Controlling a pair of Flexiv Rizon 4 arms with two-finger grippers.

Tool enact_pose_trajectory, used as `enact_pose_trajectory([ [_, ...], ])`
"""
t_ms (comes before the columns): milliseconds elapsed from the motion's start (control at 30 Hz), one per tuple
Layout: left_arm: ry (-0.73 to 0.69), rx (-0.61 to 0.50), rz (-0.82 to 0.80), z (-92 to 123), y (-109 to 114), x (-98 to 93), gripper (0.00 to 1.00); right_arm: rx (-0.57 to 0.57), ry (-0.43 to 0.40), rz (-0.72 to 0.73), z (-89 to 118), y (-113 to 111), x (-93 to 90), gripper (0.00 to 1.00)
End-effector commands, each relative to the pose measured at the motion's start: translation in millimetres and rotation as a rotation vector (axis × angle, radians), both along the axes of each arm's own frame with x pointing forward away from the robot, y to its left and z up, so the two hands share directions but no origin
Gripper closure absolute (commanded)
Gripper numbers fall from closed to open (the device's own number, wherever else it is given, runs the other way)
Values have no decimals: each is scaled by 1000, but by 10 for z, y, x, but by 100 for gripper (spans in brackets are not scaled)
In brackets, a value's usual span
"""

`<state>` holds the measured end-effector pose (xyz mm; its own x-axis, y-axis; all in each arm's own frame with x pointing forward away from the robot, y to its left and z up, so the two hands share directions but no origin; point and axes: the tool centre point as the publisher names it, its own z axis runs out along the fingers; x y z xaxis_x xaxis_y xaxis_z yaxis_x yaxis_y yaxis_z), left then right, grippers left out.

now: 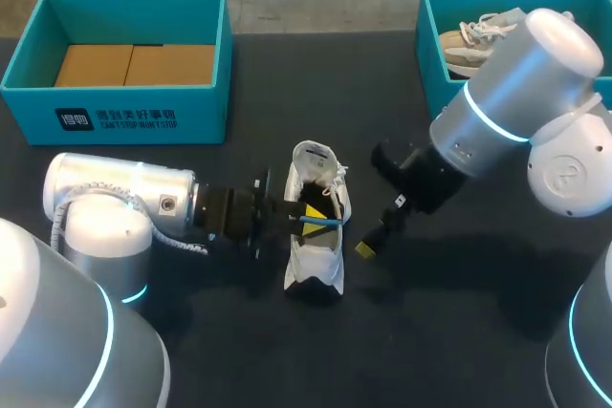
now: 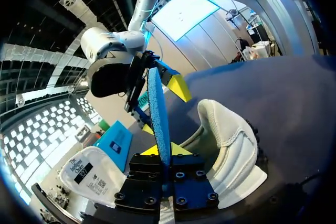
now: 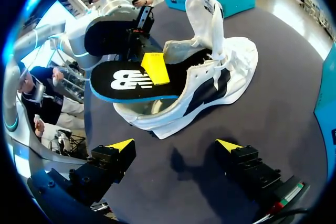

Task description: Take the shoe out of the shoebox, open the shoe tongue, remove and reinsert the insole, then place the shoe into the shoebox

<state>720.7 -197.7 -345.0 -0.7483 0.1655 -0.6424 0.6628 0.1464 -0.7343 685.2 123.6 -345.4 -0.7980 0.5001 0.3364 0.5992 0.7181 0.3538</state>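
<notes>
Above the white sneaker, left pincer pinches the probably light, bendy insole by its edge; right pincer gapes empty

Dark table, seemingly cardboard blocks

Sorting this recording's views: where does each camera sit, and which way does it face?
Head: above and behind, looking down on the table; left arm and right arm show.
Left wrist: looks along the left tool, shut on the insole.
Right wrist: looks past the open right tool at the shoe.
All three share shoe and insole.
</notes>
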Motion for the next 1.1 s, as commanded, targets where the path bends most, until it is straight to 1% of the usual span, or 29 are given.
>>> enact_pose_trajectory([
  [33,3,13,6,-75,-56,70,100,1,3,2,-26,23,12,0],
  [133,8,13,16,-75,-43,85,100,1,4,2,-25,27,13,0],
  [167,14,6,23,-55,-26,79,74,0,5,3,-25,28,13,0],
  [200,16,2,24,-39,-20,72,56,0,5,3,-25,28,13,0],
  [233,16,2,24,-19,-12,62,33,-1,5,3,-24,29,14,0],
  [267,15,-6,23,18,1,45,22,-1,4,3,-22,28,14,0],
  [300,15,-10,22,37,6,36,22,-1,4,2,-20,27,14,0],
  [333,13,-13,19,69,14,22,26,-1,3,2,-19,27,15,0],
  [367,11,-24,16,115,27,5,38,-1,2,1,-19,25,15,0],
  [400,12,-29,17,134,33,-2,43,-1,2,0,-18,25,16,0],
  [500,5,-41,16,214,67,-36,44,-1,2,0,-18,24,17,0],
  [600,-1,-48,15,268,102,-75,42,-2,2,1,-17,25,18,0],
  [700,-3,-48,10,288,133,-122,51,-1,-1,-1,-10,28,22,0],
  [767,0,-45,4,285,141,-134,59,0,-3,-2,-5,33,22,0],
  [800,2,-44,1,279,142,-139,69,-1,-3,-1,-2,39,21,0],
  [833,3,-41,-2,269,141,-142,82,-1,-4,0,0,41,21,0],
  [867,4,-38,-5,258,138,-141,100,-2,-5,1,4,45,21,0],
  [1100,6,-15,-23,171,100,-127,100,-12,-18,20,64,79,47,0],
])
